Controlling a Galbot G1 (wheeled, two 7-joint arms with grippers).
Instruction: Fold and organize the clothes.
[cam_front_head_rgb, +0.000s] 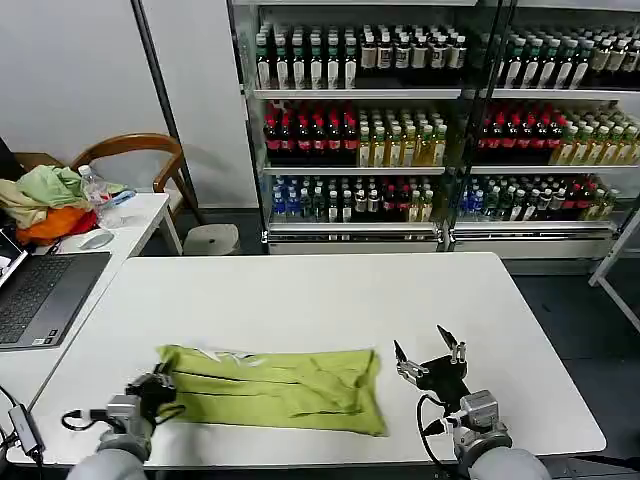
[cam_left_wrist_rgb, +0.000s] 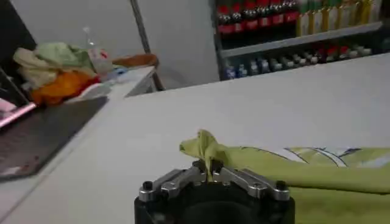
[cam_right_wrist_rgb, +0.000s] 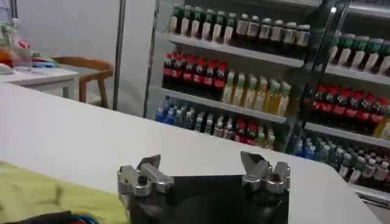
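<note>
T-shirt (cam_front_head_rgb: 280, 388): lime yellow-green, laid out as a long folded band along the near edge of the white tabletop (cam_front_head_rgb: 330, 300), running left to right. A bit of white print can be seen near its upper left edge. Wrinkled, with the right end bunched into a rough corner.

Left hand (cam_front_head_rgb: 160, 385): moving at the shirt's left end, right at the near left of the tabletop. In the left wrist view (cam_left_wrist_rgb: 210, 167) it is clenched on a pinched-up tuft of the green fabric, which is poked up between the closed fingers.

Right hand (cam_front_head_rgb: 430, 358): sat just beside the shirt's right end, not touching it as far as can be made out, raised a little off the tabletop. Fingers are spread wide with nothing between them; same thing is seen from the right wrist view (cam_right_wrist_rgb: 204, 173), released and bare, with the shirt's edge off to one side.

Side desk (cam_front_head_rgb: 140, 215): set at the robot's left, behind the tabletop corner. A heap of pale green, orange and beige garments (cam_front_head_rgb: 45, 205) is piled on it, with a plastic bottle (cam_front_head_rgb: 95, 190) next to the heap.

Laptop (cam_front_head_rgb: 40, 290): left open, at the left edge, well apart from the shirt.

Background: drink shelves (cam_front_head_rgb: 430, 130) packed with bottles, and a wooden chair (cam_front_head_rgb: 135, 155) behind the side desk.
</note>
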